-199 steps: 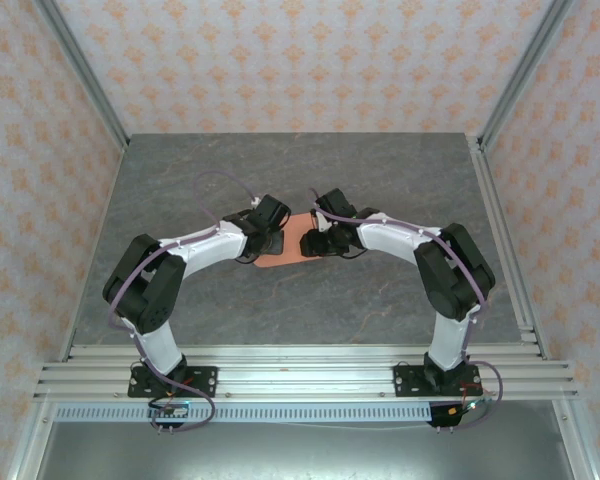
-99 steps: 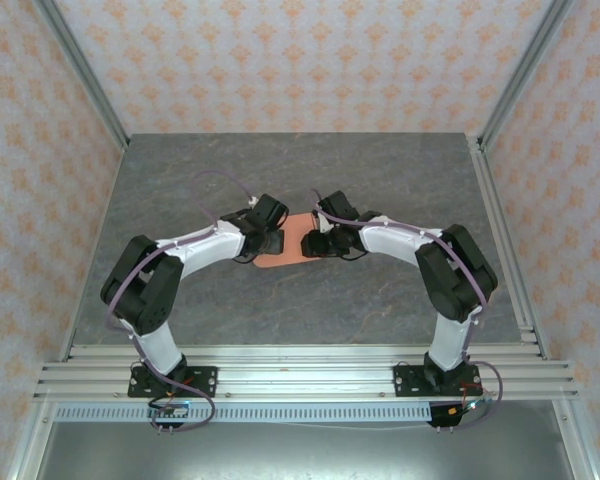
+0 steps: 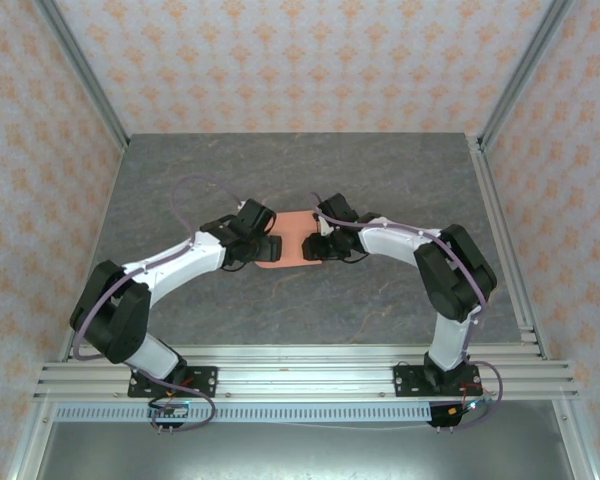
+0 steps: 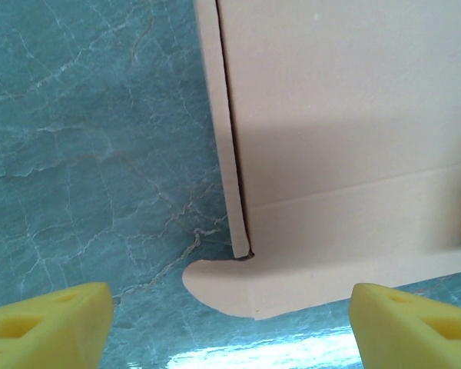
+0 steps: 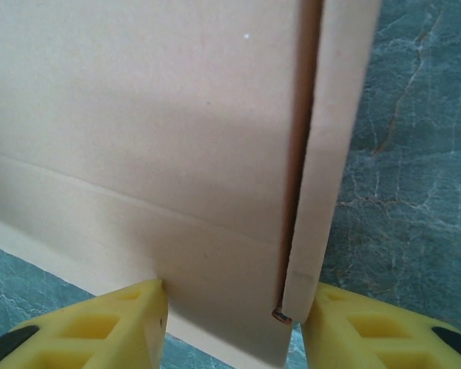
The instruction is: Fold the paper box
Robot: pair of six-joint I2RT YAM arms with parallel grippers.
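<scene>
A salmon-orange paper box [image 3: 290,240], not yet formed and lying as a flat creased sheet, sits at the middle of the grey marbled surface [image 3: 380,180] in the overhead view. It lies directly between the two arms, which reach it from either side and stand about equally near. The left pincer [image 3: 252,240] is at the sheet's left edge. In its wrist view the yellow fingers [image 4: 46,323] are spread wide in the bottom corners with nothing between them. The sheet lies up and to the right of them, and its rounded tab [image 4: 215,284] sits just above the finger line. The right pincer [image 3: 320,243] is at the sheet's right edge. In its wrist view the jaws stand partly apart astride the sheet's lower corner, beside a narrow raised side strip [image 5: 330,138]. Whether they are pinching the cardboard cannot be told. The next fold probably depends on this strip.
</scene>
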